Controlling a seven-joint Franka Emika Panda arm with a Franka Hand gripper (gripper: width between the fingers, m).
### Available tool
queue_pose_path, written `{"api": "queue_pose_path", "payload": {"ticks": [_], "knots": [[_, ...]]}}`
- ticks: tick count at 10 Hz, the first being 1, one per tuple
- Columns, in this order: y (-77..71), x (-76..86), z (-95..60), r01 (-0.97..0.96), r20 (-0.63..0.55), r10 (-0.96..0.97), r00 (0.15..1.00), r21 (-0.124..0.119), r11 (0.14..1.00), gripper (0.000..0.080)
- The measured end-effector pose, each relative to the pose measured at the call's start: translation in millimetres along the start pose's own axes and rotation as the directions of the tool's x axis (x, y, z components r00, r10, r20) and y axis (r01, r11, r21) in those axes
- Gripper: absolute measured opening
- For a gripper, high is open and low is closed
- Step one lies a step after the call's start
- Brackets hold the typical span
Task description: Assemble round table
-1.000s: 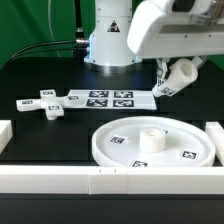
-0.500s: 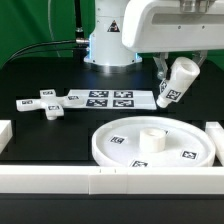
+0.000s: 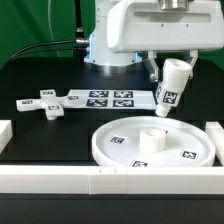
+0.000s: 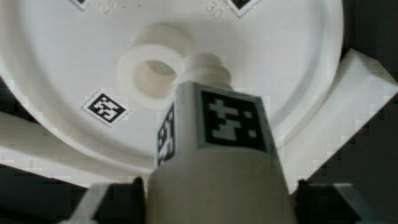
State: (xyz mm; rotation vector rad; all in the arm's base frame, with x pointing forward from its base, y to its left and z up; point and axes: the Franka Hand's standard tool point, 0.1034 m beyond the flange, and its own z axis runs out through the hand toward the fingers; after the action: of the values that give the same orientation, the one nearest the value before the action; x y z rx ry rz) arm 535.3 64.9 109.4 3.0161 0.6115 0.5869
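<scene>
Step in hand: leg to disc. The gripper (image 3: 166, 66) is pinched on the upper end of the short cylinder leg (image 3: 167, 88), jaws pressed on either side of it. The leg hangs off the table, tilted rather than plumb, with its tagged face outward.

Positions relative to gripper:
- The large rimmed disc (image 3: 187, 136) lies flat below and slightly ahead of the leg's free end. No contact.
- The raised hub (image 4: 157, 68) at the disc centre sits just beyond the leg tip in the wrist view, so it is not yet lined up.
- The cross-shaped piece (image 3: 45, 103) is well off to the side on the table and untouched.
- The marker board (image 3: 110, 98) lies between that piece and the gripper.

Judgement on the next move: bring the leg upright, centre its free end over the hub, then lower it straight down. The tilt needs correcting first, or the end is likely to catch the hub's edge.

Clearance: open air all round the leg. The disc's rim and the border rail (image 3: 60, 178) are low and well below. Room above the hub looks free.
</scene>
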Motion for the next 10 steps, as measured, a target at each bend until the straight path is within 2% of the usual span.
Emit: {"api": "queue_pose_path", "payload": {"ticks": [1,2,3,5,8,9,10], "knots": [[1.5,-1.3,0.7,-0.008,0.01,0.008,1.0,0.002,1.0,0.0407],[11.6,-7.4,3.1,-0.039,0.053,0.038,0.998,0.008,0.999,0.0407],[18.8,-4.1,2.4,-0.037,0.048,0.037,0.998,0.004,0.999,0.0407],[12.6,-2.0,2.6,-0.024,0.046,0.023,0.999,0.008,1.0,0.0407],[14.8,-2.8,3.7,-0.039,0.058,0.038,0.998,0.011,0.999,0.0407],[22.1,4.3,4.8,-0.067,0.087,0.065,0.994,0.023,0.997,0.0407],[31.4,21.0,4.5,-0.065,0.087,0.063,0.994,0.028,0.997,0.0407]]}}
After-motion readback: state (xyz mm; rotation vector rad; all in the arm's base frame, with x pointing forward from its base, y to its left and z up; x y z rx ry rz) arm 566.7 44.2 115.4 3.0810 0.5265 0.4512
